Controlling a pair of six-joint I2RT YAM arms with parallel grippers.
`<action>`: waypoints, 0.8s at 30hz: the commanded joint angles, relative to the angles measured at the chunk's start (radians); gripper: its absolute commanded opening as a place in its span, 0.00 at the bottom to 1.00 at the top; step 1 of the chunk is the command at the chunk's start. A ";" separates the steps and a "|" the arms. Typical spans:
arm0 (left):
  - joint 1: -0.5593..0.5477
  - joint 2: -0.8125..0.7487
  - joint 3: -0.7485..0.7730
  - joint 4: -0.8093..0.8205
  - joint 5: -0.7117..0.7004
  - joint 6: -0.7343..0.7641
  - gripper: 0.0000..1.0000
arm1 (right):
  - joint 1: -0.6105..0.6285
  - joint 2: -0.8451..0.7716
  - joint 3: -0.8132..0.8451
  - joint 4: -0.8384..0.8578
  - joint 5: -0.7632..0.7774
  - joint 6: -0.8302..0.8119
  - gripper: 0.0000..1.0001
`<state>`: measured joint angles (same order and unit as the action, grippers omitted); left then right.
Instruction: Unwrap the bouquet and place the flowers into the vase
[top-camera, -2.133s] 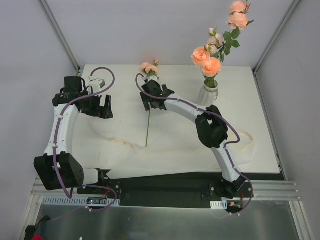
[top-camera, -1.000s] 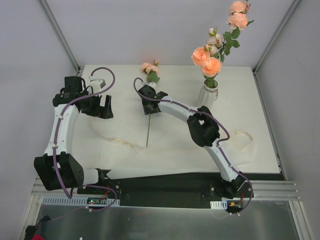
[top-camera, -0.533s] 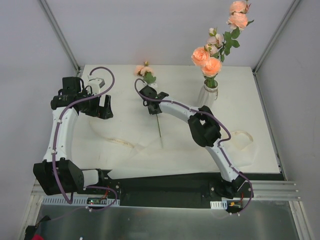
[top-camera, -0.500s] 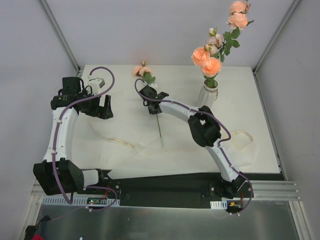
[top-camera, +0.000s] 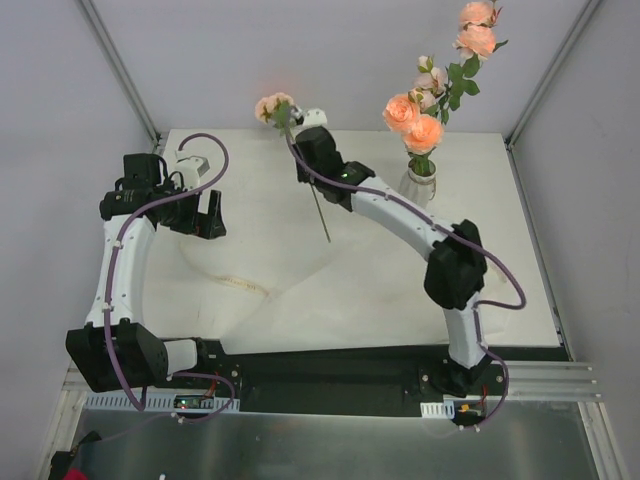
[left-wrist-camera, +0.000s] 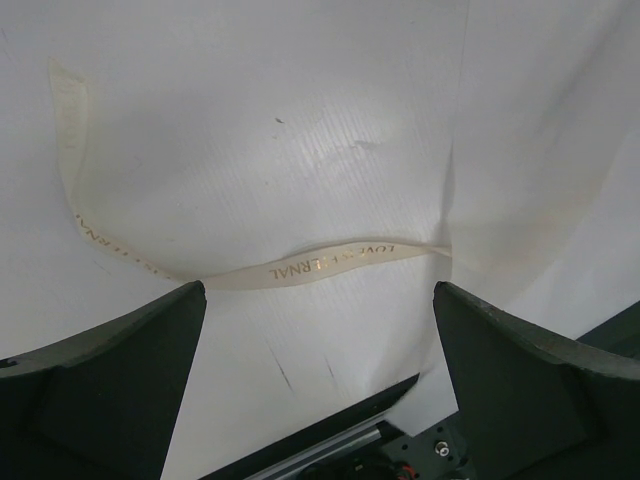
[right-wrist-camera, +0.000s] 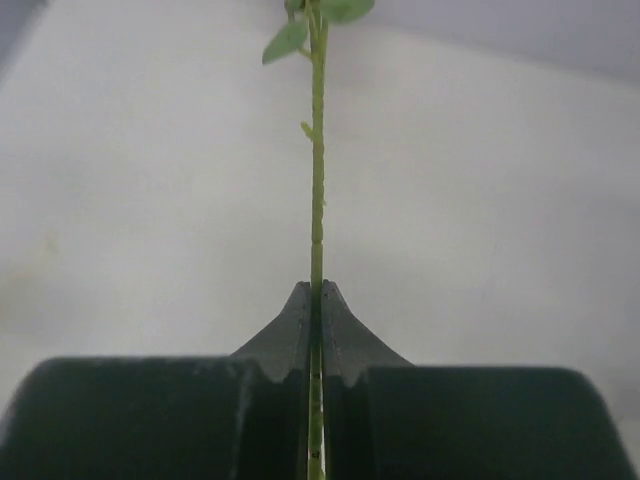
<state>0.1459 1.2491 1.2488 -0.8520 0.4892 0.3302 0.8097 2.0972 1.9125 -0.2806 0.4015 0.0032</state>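
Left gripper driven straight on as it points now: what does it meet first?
Probably the cream ribbon lying on the white table top, roughly centred between the open jaws; depth is unclear.

Matt white paper, ribbon perhaps satin, glossy glass vase

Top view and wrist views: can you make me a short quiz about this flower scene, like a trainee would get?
1. True or false: the right hand is shut on a rose stem.
2. What lies below the open left hand? A) a lettered ribbon B) scissors C) a cup
3. Where do the other roses stand?
Key: 1 true; 2 A; 3 in the glass vase.
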 joint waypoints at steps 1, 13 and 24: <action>0.012 -0.013 0.046 -0.018 0.017 0.006 0.97 | 0.000 -0.247 -0.016 0.337 -0.029 -0.133 0.01; 0.012 -0.008 0.055 -0.019 0.006 0.006 0.98 | 0.029 -0.635 -0.276 0.597 -0.104 -0.246 0.01; 0.011 -0.016 0.018 -0.012 0.020 0.000 0.98 | 0.186 -0.974 -0.959 0.361 0.109 -0.117 0.01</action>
<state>0.1459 1.2491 1.2671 -0.8536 0.4904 0.3283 0.9325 1.2228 1.1076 0.1925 0.4038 -0.1982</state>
